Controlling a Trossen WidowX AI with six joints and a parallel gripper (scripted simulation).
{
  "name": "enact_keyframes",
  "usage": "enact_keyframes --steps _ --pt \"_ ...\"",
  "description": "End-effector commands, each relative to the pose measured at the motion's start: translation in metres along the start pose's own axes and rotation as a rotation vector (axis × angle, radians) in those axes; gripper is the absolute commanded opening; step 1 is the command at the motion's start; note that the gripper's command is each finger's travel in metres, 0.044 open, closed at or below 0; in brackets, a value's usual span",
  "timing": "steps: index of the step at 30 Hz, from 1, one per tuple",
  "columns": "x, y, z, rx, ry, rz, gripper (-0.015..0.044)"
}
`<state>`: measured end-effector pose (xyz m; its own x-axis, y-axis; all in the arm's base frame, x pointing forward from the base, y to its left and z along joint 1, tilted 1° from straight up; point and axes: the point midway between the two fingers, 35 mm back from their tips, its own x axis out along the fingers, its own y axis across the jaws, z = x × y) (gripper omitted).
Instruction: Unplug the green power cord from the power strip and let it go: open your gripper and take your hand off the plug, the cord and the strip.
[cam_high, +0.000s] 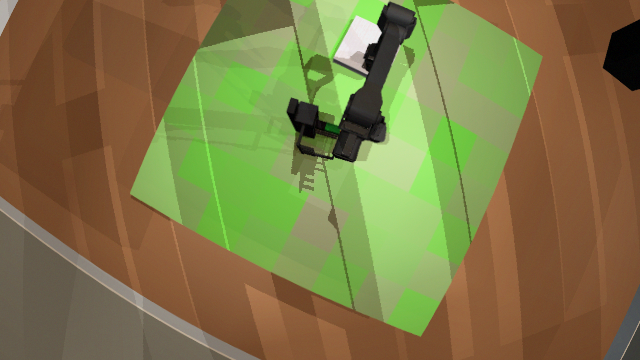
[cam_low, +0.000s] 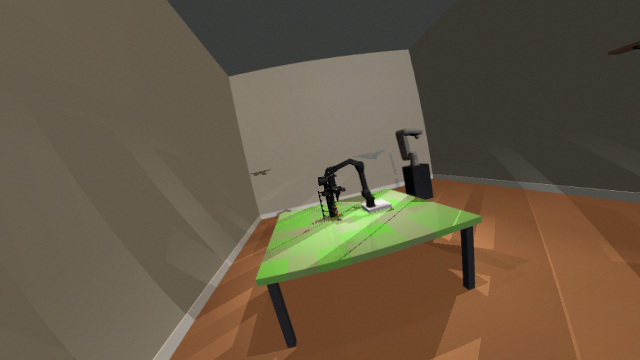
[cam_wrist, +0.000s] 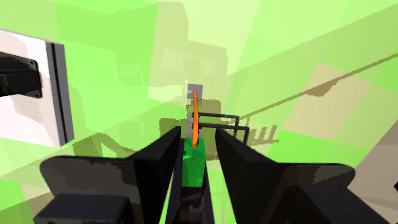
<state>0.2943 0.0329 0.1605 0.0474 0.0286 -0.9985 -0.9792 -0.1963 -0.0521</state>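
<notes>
The green plug (cam_high: 331, 128) (cam_wrist: 193, 165) sits against the dark power strip (cam_high: 304, 117) (cam_low: 331, 204), which stands upright on the table. An orange cord (cam_wrist: 196, 117) runs from the plug to a small grey block (cam_wrist: 195, 92). My gripper (cam_wrist: 198, 131) is partly open, with the plug between its fingers in the wrist view. The left finger looks close to the plug; a gap shows at the right finger. Contact and the plug's seating in the strip cannot be told. The arm hides much of the plug area in the top view.
A thin black wire frame (cam_high: 316, 154) (cam_wrist: 220, 116) stands beside the strip. The arm's white base plate (cam_high: 350, 47) (cam_low: 382, 206) (cam_wrist: 22, 117) is on the green patterned table (cam_high: 240, 215) (cam_low: 350, 242). Another arm on a dark pedestal (cam_low: 418, 181) stands beyond the table.
</notes>
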Motion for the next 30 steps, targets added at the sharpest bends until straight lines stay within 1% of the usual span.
enact_keyframes --steps 1,30 --pt "0.002 0.000 -0.003 0.012 0.007 0.012 0.0160" --pt "0.002 0.001 -0.044 0.012 0.011 0.012 0.0160"
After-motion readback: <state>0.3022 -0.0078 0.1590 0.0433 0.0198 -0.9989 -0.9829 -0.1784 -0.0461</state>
